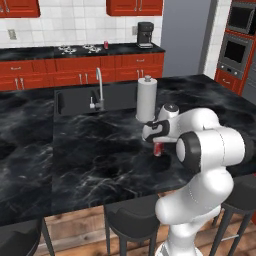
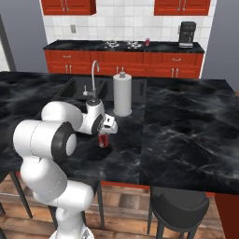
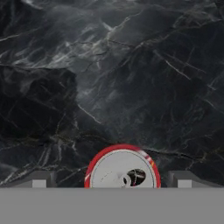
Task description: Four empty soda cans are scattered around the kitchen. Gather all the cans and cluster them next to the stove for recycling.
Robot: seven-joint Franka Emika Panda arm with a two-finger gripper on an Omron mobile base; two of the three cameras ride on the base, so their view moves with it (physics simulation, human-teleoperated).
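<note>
My pincer (image 3: 112,181) stands wide above a red can (image 3: 122,168) on the island counter (image 1: 100,160); looking down from my hand I see its silver top between my two fingertips (image 3: 38,180), neither touching it. From the base cameras the can (image 2: 103,139) stands upright under my hand, just in front of the paper-towel roll (image 2: 123,94), near the sink (image 1: 80,100). Another red can (image 2: 147,42) sits on the far counter just right of the stove (image 2: 122,45). Bare counter lies open toward the front edge.
</note>
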